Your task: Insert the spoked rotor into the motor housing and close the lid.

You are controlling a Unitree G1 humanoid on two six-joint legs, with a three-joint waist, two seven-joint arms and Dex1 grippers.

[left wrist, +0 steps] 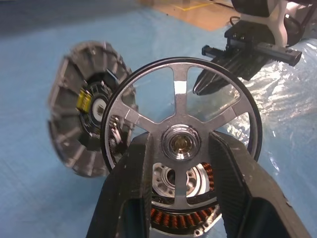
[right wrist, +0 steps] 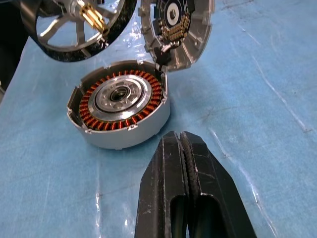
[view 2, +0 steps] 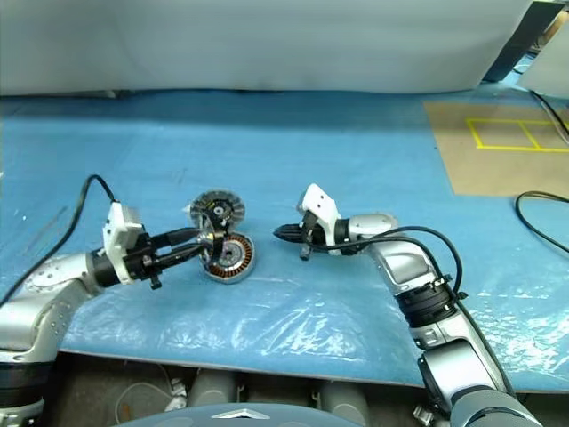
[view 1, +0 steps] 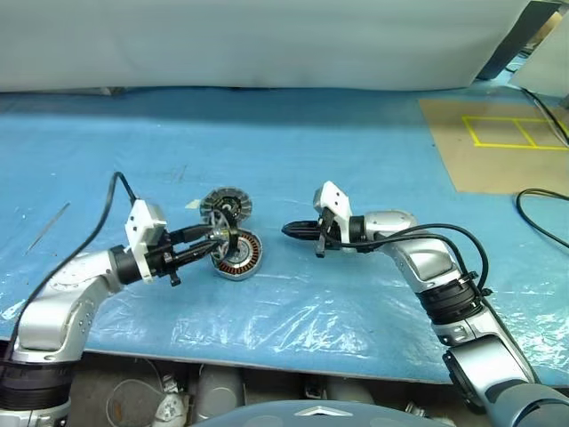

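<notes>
Left eye view: a blue, plastic-covered tabletop (view 1: pixel 293 151) meets a pale wall; brown board (view 1: pixel 498 147) with yellow tape sits upper right. Left of centre, the motor housing (view 1: pixel 238 255) lies open-face up, its lid (view 1: pixel 224 205) hinged upright behind. The left tool (view 1: pixel 216 242) clamps the spoked rotor (view 1: pixel 228 241) on edge over the housing. The right tool (view 1: pixel 289 230), at centre, is closed and empty.

hidden: motor housing (left wrist: pixel 183 208) mostly behind spoked rotor (left wrist: pixel 181 144) | lid (left wrist: pixel 81 124) blurred | rotor cut off, right wrist view
</notes>
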